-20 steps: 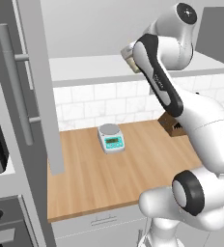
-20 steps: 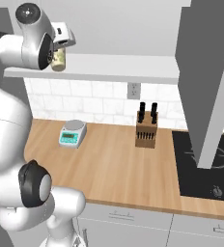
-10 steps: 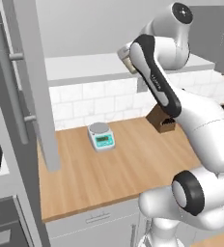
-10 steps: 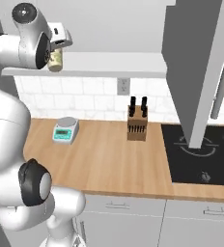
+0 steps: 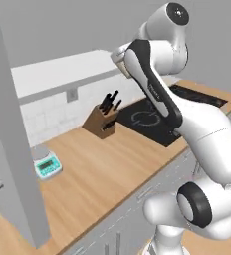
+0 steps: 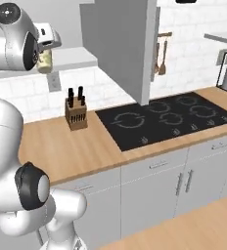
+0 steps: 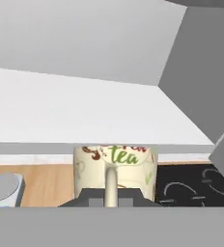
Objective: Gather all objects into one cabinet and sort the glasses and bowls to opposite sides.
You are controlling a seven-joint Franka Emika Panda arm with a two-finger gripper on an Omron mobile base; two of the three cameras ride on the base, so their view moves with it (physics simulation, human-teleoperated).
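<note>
Wooden counter runs below, knife block (image 6: 76, 115) and hob (image 6: 169, 118) on it. Up at eleven o'clock the gripper (image 6: 45, 49) is clamped on the cream mug (image 7: 116, 174), holding it up while the base turns right. Next, I'd guess: set it to one side.
</note>
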